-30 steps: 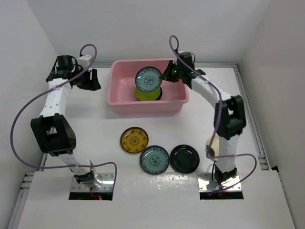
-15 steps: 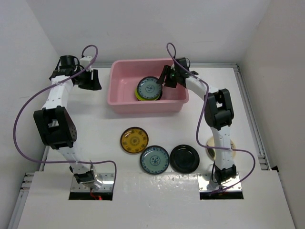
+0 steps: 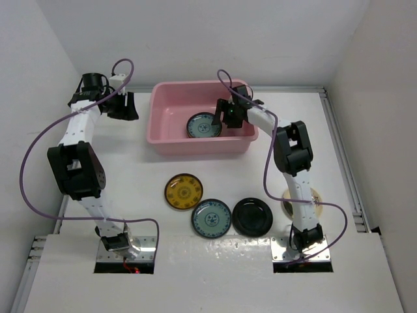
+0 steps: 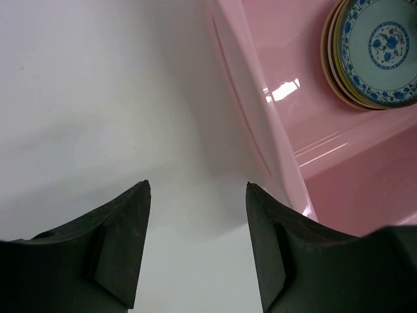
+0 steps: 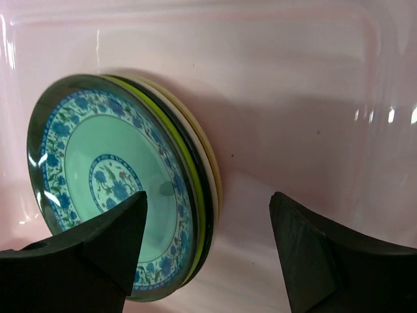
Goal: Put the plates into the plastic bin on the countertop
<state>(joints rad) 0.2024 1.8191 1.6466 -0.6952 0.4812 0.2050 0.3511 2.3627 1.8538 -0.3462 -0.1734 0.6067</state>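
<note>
Nearest the bases, three plates are noted lying flat and close together on the countertop (image 3: 130,176): yellow-brown (image 3: 183,192), blue-grey (image 3: 211,218) and glossy black (image 3: 252,216). A cream plate (image 3: 315,198) is partly hidden behind the right arm.

Farther back stands the pink bin (image 3: 202,147). A stack (image 5: 107,195) is seen inside it, topped by a blue-flowered plate with a pale green centre. Lime, black and cream edges show beneath.

The right gripper (image 5: 207,205) is held low inside the bin, just right of the stack. Its fingers are spread and nothing is pinched. The left gripper (image 4: 197,189) is held above bare countertop outside the bin's left wall, fingers likewise spread and empty.

Key relation: the loose plates lie well apart from both grippers, on the near side of the bin. The black and cream ones are judged nearer the right arm, so it would have to be lifted over the front rim and drawn back toward its base. Being round, the plates offer no long axis; a rim pinch is judged likely.
</note>
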